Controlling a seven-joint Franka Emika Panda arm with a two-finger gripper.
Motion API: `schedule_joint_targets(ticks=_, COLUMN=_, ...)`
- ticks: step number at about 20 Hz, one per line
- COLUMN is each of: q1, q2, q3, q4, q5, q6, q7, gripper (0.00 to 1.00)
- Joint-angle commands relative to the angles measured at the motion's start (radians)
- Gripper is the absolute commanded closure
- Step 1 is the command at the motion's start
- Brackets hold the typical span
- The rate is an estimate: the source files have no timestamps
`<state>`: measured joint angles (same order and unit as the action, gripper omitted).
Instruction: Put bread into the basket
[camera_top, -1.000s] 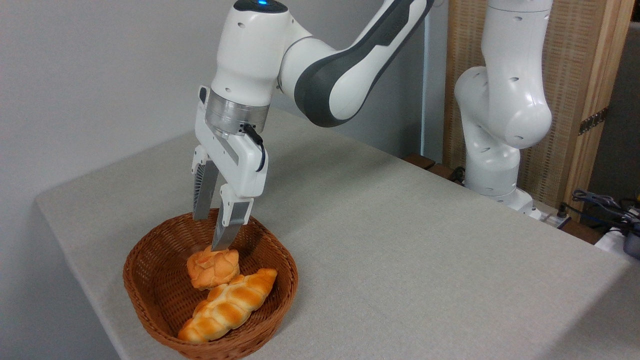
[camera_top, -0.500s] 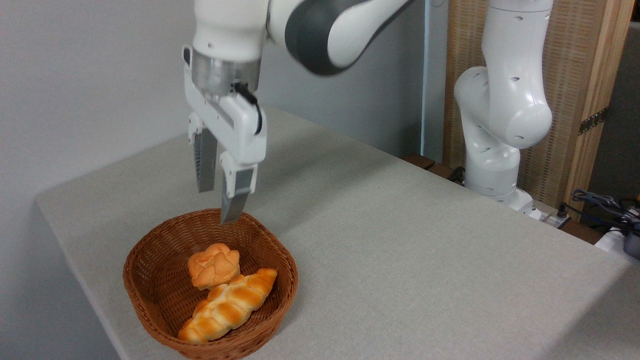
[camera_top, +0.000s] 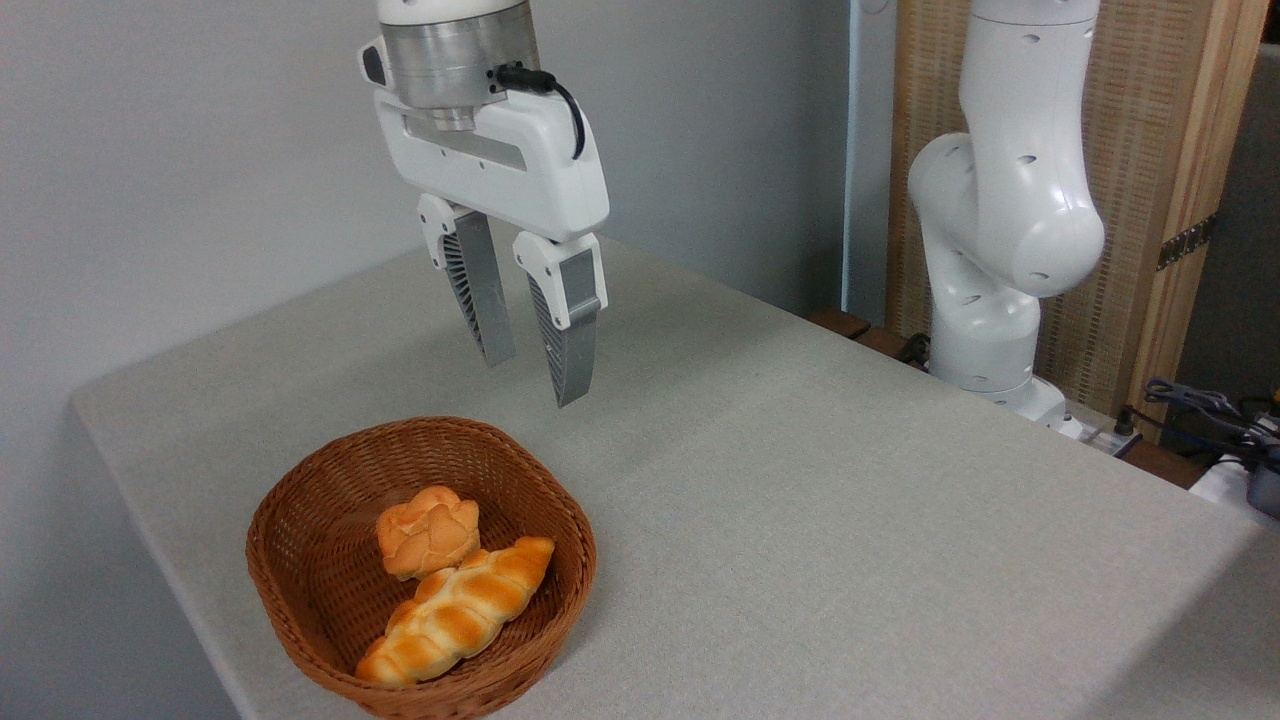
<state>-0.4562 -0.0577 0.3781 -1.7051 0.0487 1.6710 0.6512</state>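
Risen since a second ago from down in the basket (camera_top: 300, 590) to the upper middle of the frame, the gripper (camera_top: 535, 375) now hangs empty with fingers spread, while the bread (camera_top: 428, 530) lies in that lower-left basket, touching the long loaf (camera_top: 455, 612).

Pincer (camera_top: 535, 380) hanging high from a silver wrist flange, pointing down with a slight tilt, jaws parted and empty. Ribbed grey fingers (camera_top: 480, 300) splayed apart. White arm base standing upright at right.
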Motion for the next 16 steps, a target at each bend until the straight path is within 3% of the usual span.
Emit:
schedule_joint_targets(ticks=1, q1=0.008, q2=0.029, q3=0.001, q4=0.058, q5=-0.001, q6=-0.051, q7=-0.018, gripper=0.0)
schedule_joint_targets(ticks=4, q1=0.112, q2=0.027, q3=-0.097, q4=0.061, q5=-0.026, q6=-0.051, q7=-0.015, gripper=0.0)
schedule_joint_targets(ticks=7, q1=0.123, q2=0.029, q3=-0.137, q4=0.061, q5=-0.027, q6=-0.05, q7=-0.016, gripper=0.0)
schedule_joint_targets(ticks=8, q1=0.154, q2=0.029, q3=-0.163, q4=0.061, q5=-0.027, q6=-0.05, q7=-0.019, gripper=0.0)
schedule_joint_targets(ticks=11, q1=0.322, q2=0.027, q3=-0.345, q4=0.059, q5=-0.027, q6=-0.05, q7=-0.018, gripper=0.0)
schedule_joint_targets(ticks=12, q1=0.343, q2=0.027, q3=-0.36, q4=0.059, q5=-0.027, q6=-0.05, q7=-0.016, gripper=0.0)
schedule_joint_targets(ticks=16, q1=0.344, q2=0.027, q3=-0.343, q4=0.061, q5=-0.026, q6=-0.05, q7=-0.018, gripper=0.0)
